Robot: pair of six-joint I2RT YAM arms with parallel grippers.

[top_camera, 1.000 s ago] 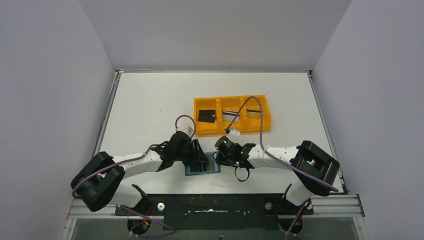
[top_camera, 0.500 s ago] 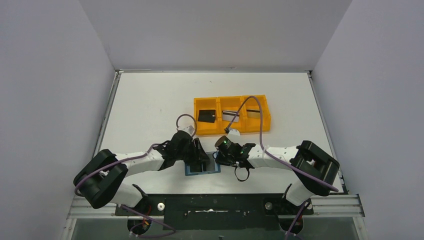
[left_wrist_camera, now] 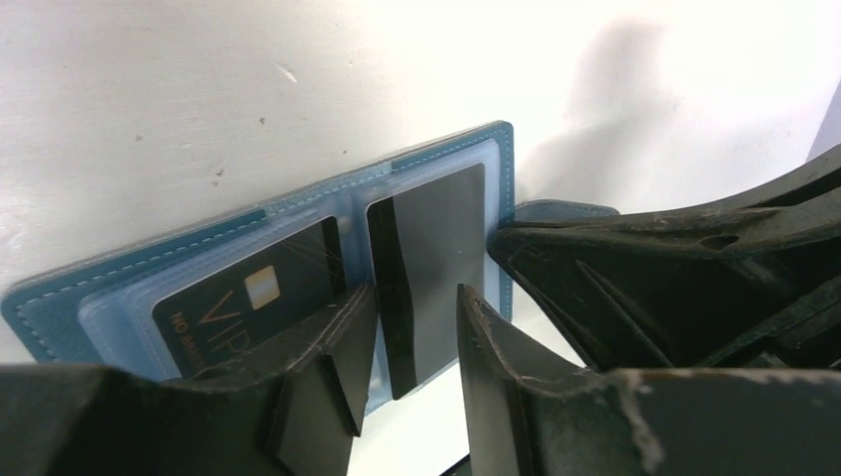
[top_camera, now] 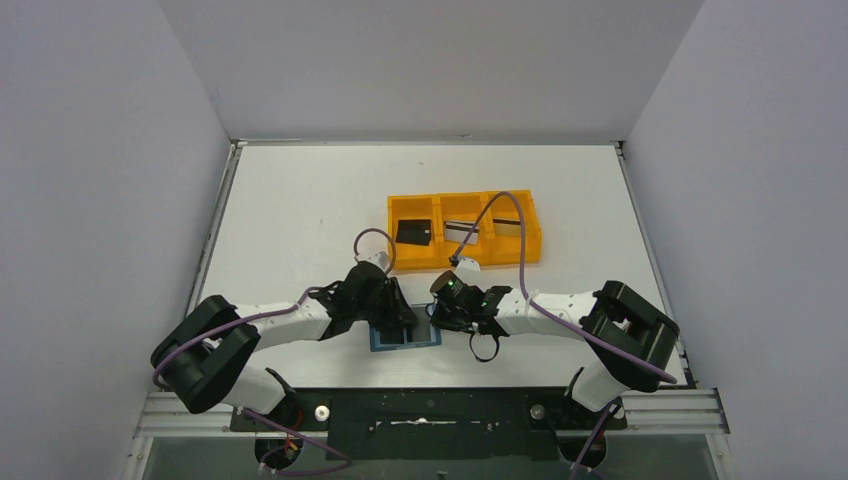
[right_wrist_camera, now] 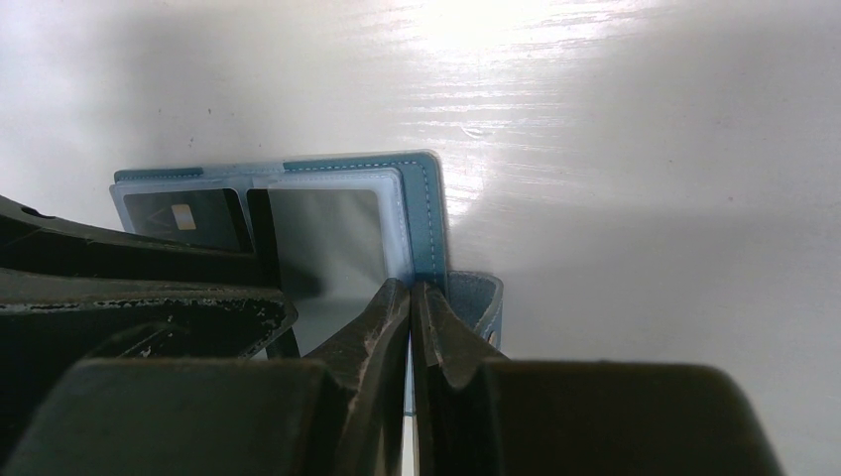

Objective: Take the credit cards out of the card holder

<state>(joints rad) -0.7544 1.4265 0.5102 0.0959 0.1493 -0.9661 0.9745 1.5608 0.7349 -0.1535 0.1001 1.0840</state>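
One card holder (right_wrist_camera: pixel 426 218) holds two credit cards (left_wrist_camera: pixel 431 238); one orange tray (top_camera: pixel 415 258) holds three more, one per compartment.

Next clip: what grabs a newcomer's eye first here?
Both claws crowd over the open teal card holder at the near side of the table: the left claw straddles a striped card, the right claw pinches the holder's edge. Behind sits an orange tray holding three cards.

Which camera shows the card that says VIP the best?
The left wrist camera: the black VIP card sits close, letters and chip readable. The right wrist camera shows just its chip end; the top camera shows it too small to make out.
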